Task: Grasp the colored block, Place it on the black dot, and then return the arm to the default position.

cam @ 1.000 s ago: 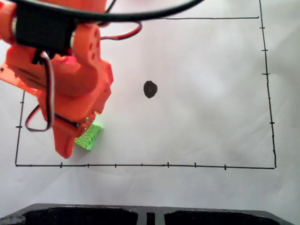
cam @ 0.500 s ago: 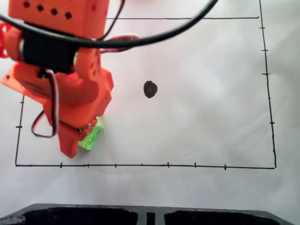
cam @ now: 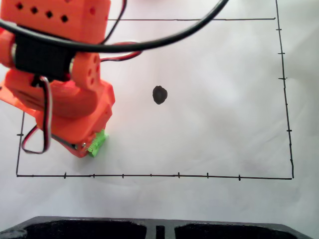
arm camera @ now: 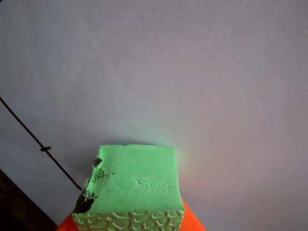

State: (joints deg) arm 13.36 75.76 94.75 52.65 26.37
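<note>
The colored block (cam: 97, 143) was the thing in play, but the biggest item was the white paper (cam: 214, 129) with its thin black border line (cam: 149, 175) and tick marks. Next in size, the arm (cam: 60, 74), bright orange with black and red cables, reached down over the paper's lower left in the fixed view. Its gripper (cam: 88, 148) pinched the lime-green cube, most of which lay hidden under the orange jaws; in the wrist view the block (arm camera: 132, 185) sat against an orange jaw at the bottom edge, with a dark smudge on its left corner. Smallest, the black dot (cam: 159, 94) sat bare, well apart from the block, up and to the right
</note>
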